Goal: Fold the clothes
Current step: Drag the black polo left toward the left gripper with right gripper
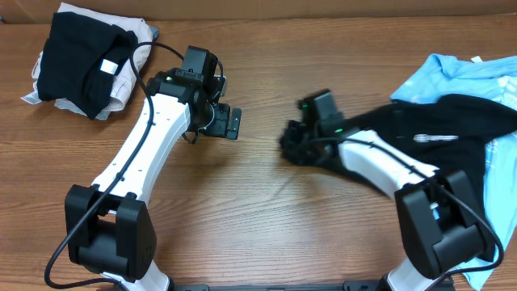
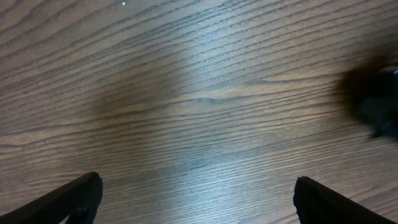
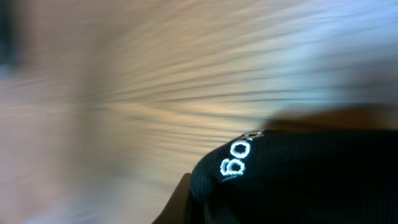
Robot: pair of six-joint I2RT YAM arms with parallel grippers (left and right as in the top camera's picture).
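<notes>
**Left jaws spread wide, right jaws clamped on the black shirt**

Left jaws stand fully apart above bare wood, each finger [image 2: 68,200] at a lower corner of the left wrist view with nothing between them. Right jaws grip a bunched edge of the black T-shirt [image 1: 452,121] near the tabletop [image 1: 266,218] centre. The rest of the shirt trails back along the right arm [image 1: 380,166] to the right edge, where it lies over a light blue T-shirt [image 1: 456,77]. The right wrist view is blurred, showing black cloth with white lettering [image 3: 235,163] close to the lens. A folded stack [image 1: 81,56], black on white, sits in the far left corner. Open wood runs across the middle and near side, between the two arms.
</notes>
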